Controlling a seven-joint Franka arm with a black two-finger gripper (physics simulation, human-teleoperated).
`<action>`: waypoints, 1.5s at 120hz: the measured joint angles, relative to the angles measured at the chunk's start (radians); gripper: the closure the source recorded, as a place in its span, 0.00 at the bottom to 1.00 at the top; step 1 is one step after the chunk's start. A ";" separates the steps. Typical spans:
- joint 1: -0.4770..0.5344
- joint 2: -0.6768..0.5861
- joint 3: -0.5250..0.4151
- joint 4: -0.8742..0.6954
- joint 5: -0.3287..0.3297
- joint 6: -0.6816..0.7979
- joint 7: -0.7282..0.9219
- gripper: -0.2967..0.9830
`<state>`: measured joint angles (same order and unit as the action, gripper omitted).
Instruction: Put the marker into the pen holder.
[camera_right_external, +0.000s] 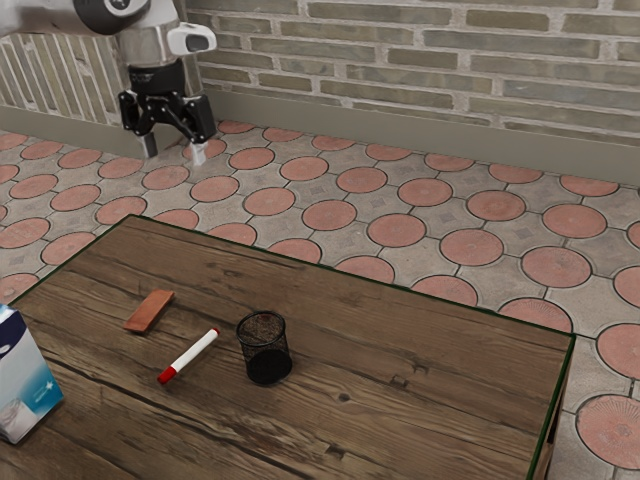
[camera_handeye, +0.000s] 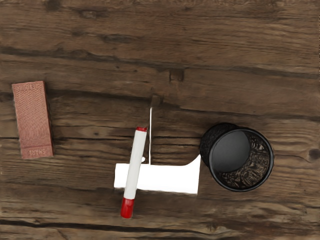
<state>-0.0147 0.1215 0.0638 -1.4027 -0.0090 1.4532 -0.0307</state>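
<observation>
Pincer (camera_right_external: 174, 150) is up high, upper left of the ext. view, fingers apart w/ nothing btwn them. Marker (camera_right_external: 192, 354) lies flat on the bench (camera_right_external: 400, 415), lower left of centre in that view, btwn the reddish block (camera_right_external: 149, 311) and the pen holder (camera_right_external: 266, 350), touching neither. Holder stands upright, mouth up; white-blue carton (camera_right_external: 25, 385) is at the far left edge.

Step in hand, I'd say: reach & grasp. Get the pincer over the marker's white barrel (camera_handeye: 134, 170), then turn the wrist so the fingers close across its width, not along it. Come straight down, slow, fingertips nearly to the wood — barrel's thin & round, so a high or off-centre pinch would prob. roll it away. Grip a bit off the middle, so one end hangs free to go in first; red cap (camera_handeye: 127, 208) is at the end farther from the holder. Watch the holder-side finger: the holder's near, & a clumsy descent could knock it.

After that: lift well clear of the rim, tip the marker toward vertical, centre over the mouth, lower, release. Holder looks light — prob. tips if the rim's bumped.
</observation>
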 joint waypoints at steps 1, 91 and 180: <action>0.000 0.000 0.000 0.000 0.000 0.003 0.000 0.23; -0.001 0.016 0.003 -0.522 0.014 0.482 0.012 0.23; 0.002 0.169 0.049 -0.733 0.032 0.877 0.196 0.23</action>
<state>-0.0124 0.2909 0.1130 -2.1359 0.0232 2.3306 0.1657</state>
